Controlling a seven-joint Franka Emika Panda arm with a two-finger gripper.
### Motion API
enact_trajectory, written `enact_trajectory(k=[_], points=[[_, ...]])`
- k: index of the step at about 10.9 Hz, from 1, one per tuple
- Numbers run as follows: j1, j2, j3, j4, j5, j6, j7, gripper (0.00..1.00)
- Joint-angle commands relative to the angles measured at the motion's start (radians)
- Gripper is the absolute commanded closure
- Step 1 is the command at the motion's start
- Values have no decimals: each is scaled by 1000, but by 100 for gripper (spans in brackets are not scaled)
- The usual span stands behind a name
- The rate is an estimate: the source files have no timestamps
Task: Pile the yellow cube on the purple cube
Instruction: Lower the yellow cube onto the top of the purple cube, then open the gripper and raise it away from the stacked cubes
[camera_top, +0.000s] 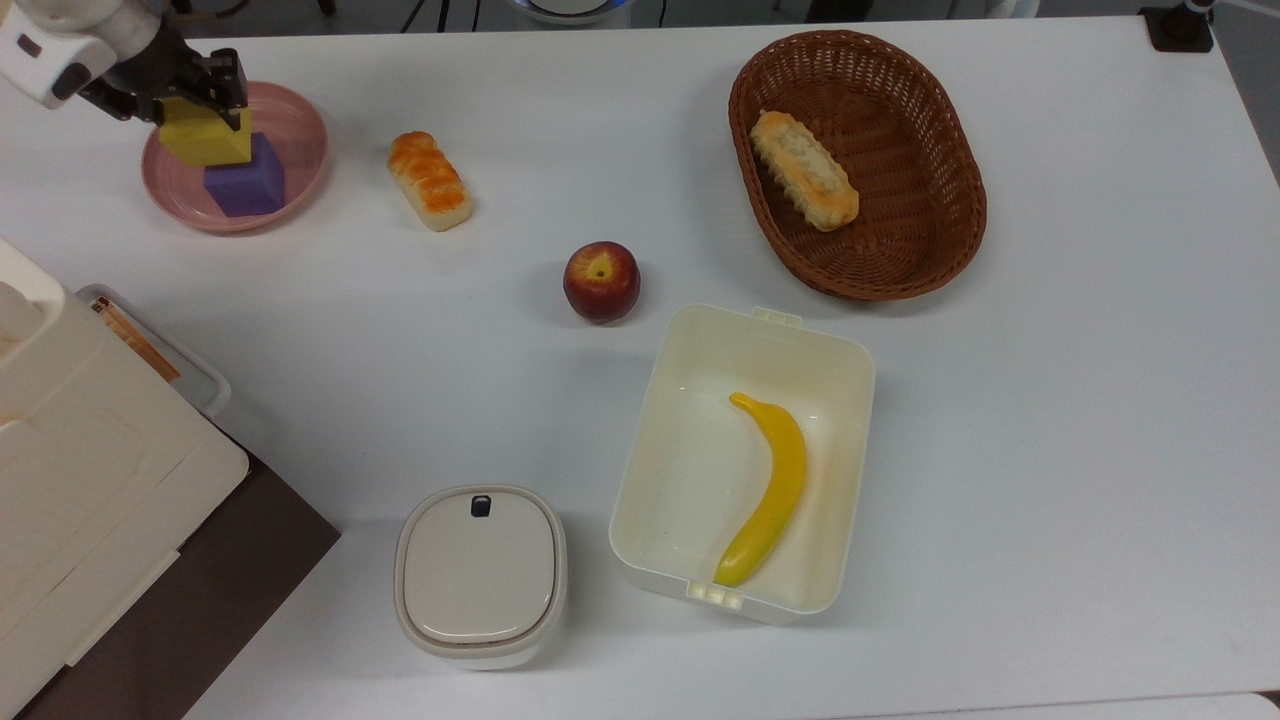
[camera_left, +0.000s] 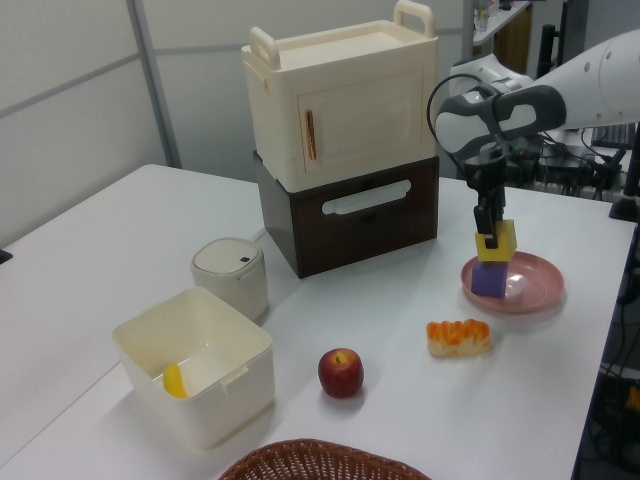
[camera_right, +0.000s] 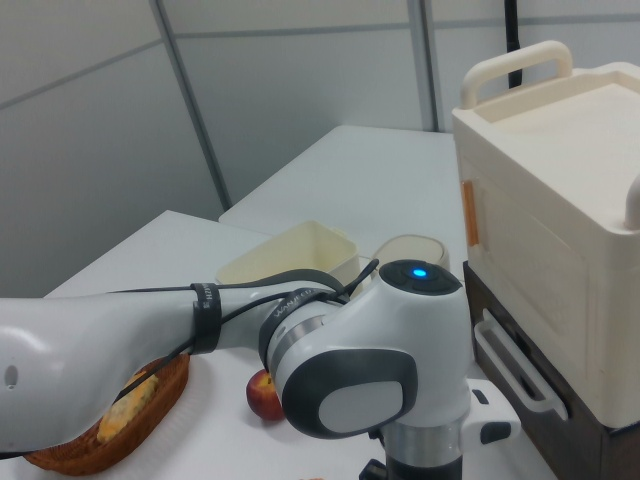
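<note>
The purple cube (camera_top: 247, 185) (camera_left: 489, 279) lies in a pink plate (camera_top: 290, 130) (camera_left: 535, 287) at the top view's upper left. Right on top of it, or a hair above, is the yellow cube (camera_top: 205, 137) (camera_left: 497, 241), set a little toward the top view's upper left corner. My gripper (camera_top: 178, 92) (camera_left: 489, 227) is shut on the yellow cube from above. In the right view the arm's wrist (camera_right: 375, 370) fills the foreground and hides both cubes.
A glazed bread roll (camera_top: 429, 180) lies right of the plate, an apple (camera_top: 601, 281) at mid-table. A wicker basket (camera_top: 930, 230) holds a pastry, an open cream box (camera_top: 850, 360) holds a banana (camera_top: 770, 490). A lidded white pot (camera_top: 480, 575) and a cream-and-brown cabinet (camera_left: 340, 140) stand nearby.
</note>
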Motion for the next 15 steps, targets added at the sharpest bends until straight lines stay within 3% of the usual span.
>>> enact_trajectory(k=[1,4,8,11,15], points=[[4,-8,0,-16,-15,23,-15,4],[12,-13,6,19,-15,4,-6,0],[82,-25,14,197,26,-164,113,0],[226,-43,14,246,34,-187,239,0],[381,-74,15,286,36,-256,281,0]])
